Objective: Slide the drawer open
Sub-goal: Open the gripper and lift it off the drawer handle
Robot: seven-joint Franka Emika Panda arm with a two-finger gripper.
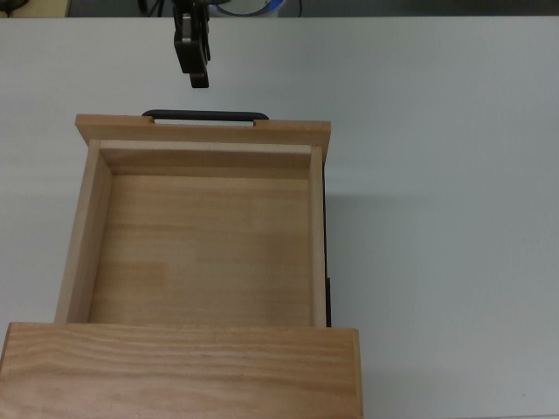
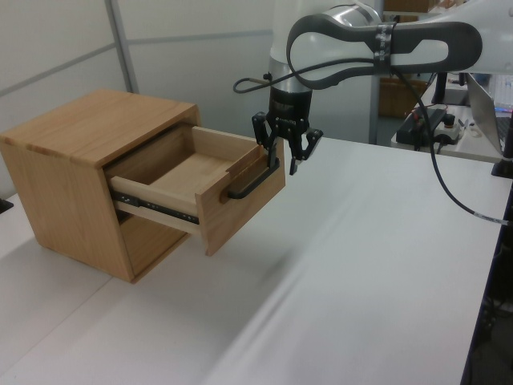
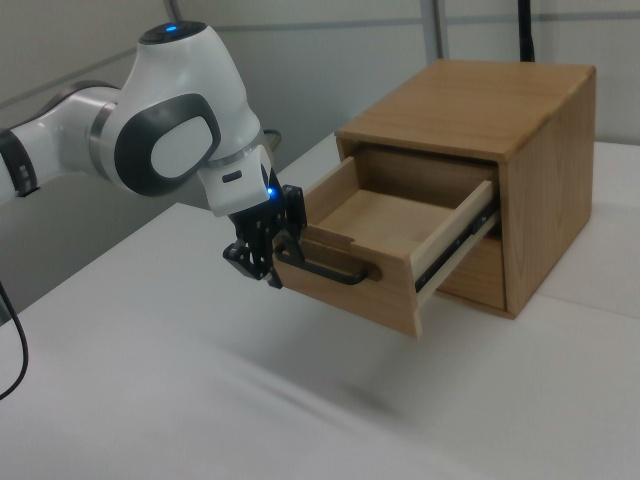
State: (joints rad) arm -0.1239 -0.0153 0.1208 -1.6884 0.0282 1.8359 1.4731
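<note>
Gripper [image 2: 287, 154] hangs spread and empty just off the handle [image 1: 206, 114]; the drawer [image 1: 196, 231] stands well out; opening looks done.

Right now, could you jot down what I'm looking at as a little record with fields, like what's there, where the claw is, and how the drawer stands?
Drawer: pulled well out of the cabinet, nothing inside.
Handle: black bar on the drawer's front, nothing holding it.
Gripper: open, empty, hanging just off the handle, apart from it.
Arm: white, reaching in from the right view's left.
Table: white, carrying the cabinet.
Task state: drawer looks open, handle released.
</note>
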